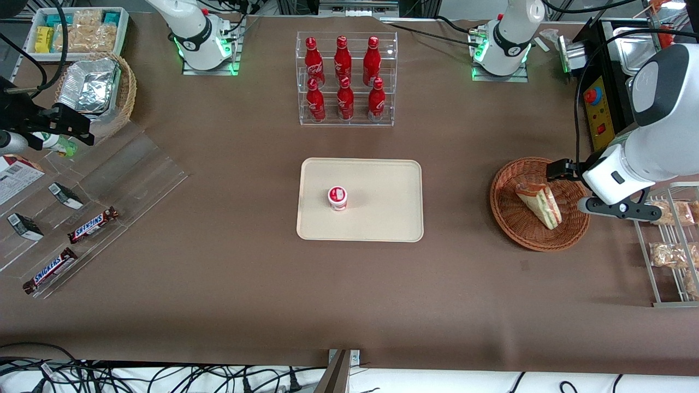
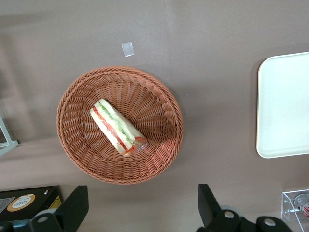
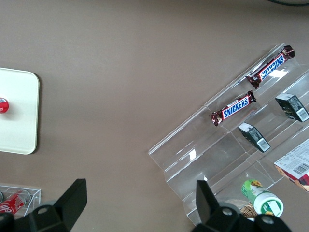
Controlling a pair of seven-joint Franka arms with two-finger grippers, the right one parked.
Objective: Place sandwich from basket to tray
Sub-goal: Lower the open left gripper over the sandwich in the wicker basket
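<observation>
Sandwich (image 1: 539, 204): triangular wedge in clear wrap, pale bread with red and green layers; lies on its side in the basket, roughly at its middle, also seen from the left wrist (image 2: 117, 127).
Basket (image 1: 508, 218): round, shallow, reddish-brown wicker; stands on the brown table toward the working arm's end, well apart from the tray (image 2: 84, 92).
Tray (image 1: 382, 218): flat cream-beige rectangle with rounded corners and low rim; sits mid-table, nearer the front camera than the bottle rack.
Cup (image 1: 337, 197): small white pot with red lid, upright on the tray.
Gripper (image 2: 142, 205): left arm's; hangs above the table just beside the basket rim, clear of the sandwich; jaws spread wide, nothing between them.
Fingers (image 2: 77, 205): dark, both tips visible in the wrist view.
Bottle rack (image 1: 347, 79): clear acrylic stand holding six red bottles in two rows.
Snickers bars (image 1: 93, 225): two, on a clear stepped display toward the parked arm's end.
</observation>
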